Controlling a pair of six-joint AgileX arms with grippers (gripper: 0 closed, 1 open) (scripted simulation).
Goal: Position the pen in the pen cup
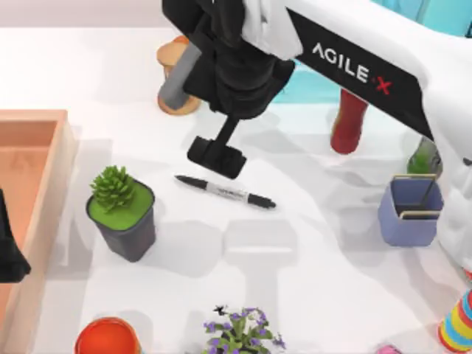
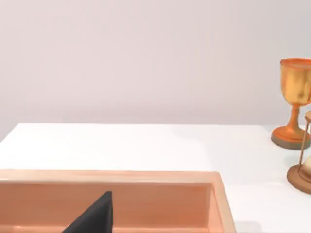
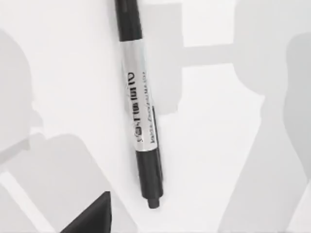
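Spanning the top view, the white table (image 1: 310,287) carries every object in the scene. Largest on it is the right arm (image 1: 369,70), a white and black AgileX limb reaching in from the upper right toward the table's middle. Its right gripper (image 1: 216,156) hangs just above and beside the left end of the pen; whether its fingers are parted or closed cannot be told, and nothing is seen held in them. A shallow wooden tray (image 1: 29,147) lies along the table's left edge, and the left gripper (image 1: 9,254) is parked over it, a dark fingertip (image 2: 95,218) showing in the left wrist view against the tray wall (image 2: 160,201); its opening cannot be told either. Next in size, a dark grey plant pot (image 1: 127,221) with a green succulent stands left of the pen, well apart from it. The pen cup (image 1: 410,210), blue and square-sided with a thin wire rim, stands upright near the right edge. A red bottle (image 1: 348,122) stands behind it, toward the far side. A gold goblet (image 2: 294,102) stands at the far side of the table in the left wrist view. The pen (image 1: 225,192) lies flat on the bare table near the centre, slightly slanted, between pot and cup and touching neither; the right wrist view shows its printed pale middle section (image 3: 141,109) and black ends
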